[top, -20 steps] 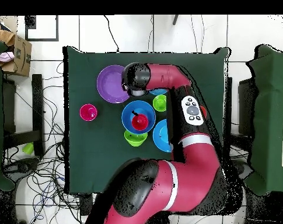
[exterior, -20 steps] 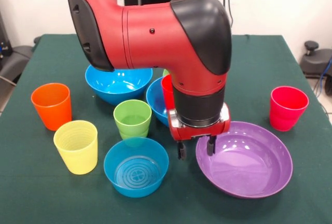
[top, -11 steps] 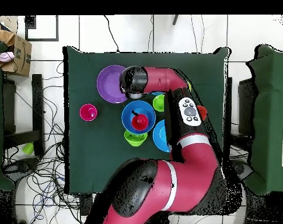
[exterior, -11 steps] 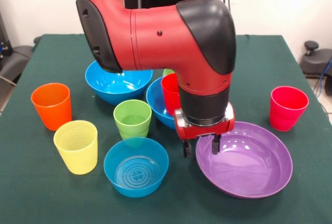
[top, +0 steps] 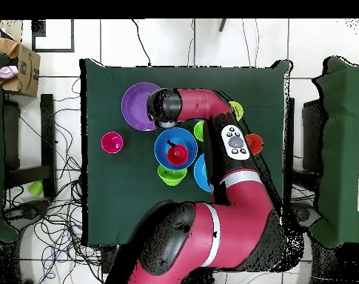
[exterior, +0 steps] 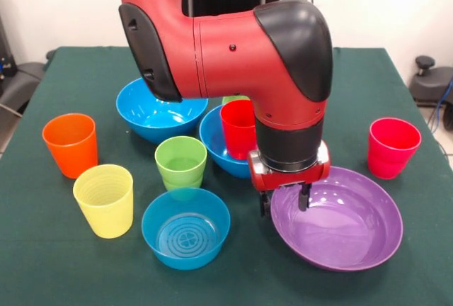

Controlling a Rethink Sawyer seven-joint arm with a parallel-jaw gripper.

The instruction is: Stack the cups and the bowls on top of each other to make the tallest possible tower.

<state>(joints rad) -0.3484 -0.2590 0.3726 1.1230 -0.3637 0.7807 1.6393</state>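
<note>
Claw (exterior: 284, 205) hangs low at the purple bowl's (exterior: 337, 221) rim on the side facing the red cup (exterior: 238, 129), its two dark fingers spread, one outside the rim and one just inside, straddling it but not pinched on it as far as the front view shows. So the claw is released and holds nothing yet. Taking the purple bowl as the landmark: the red cup stands upright inside a large blue bowl (exterior: 216, 142) just beside it, and that pair is the only stacking done so far. A second large blue bowl (exterior: 158, 111) sits further off beyond that pair, and a small green bowl (top: 171, 176) peeks out behind the pair, mostly hidden in the front view. The small blue bowl (exterior: 185, 228) with its ringed bottom lies near the purple bowl across the claw, with the green cup (exterior: 181, 161) just behind it. The yellow cup (exterior: 105, 200) and orange cup (exterior: 70, 144) stand well apart from the purple bowl at the far end of the surface (exterior: 71, 270); the pinkish-red cup (exterior: 393, 147) stands near its opposite side. My judgement: the tower is at an early stage, two pieces high, and the step in hand is gripping the purple bowl to set it on the red cup. Every other cup and bowl remains loose.
</note>
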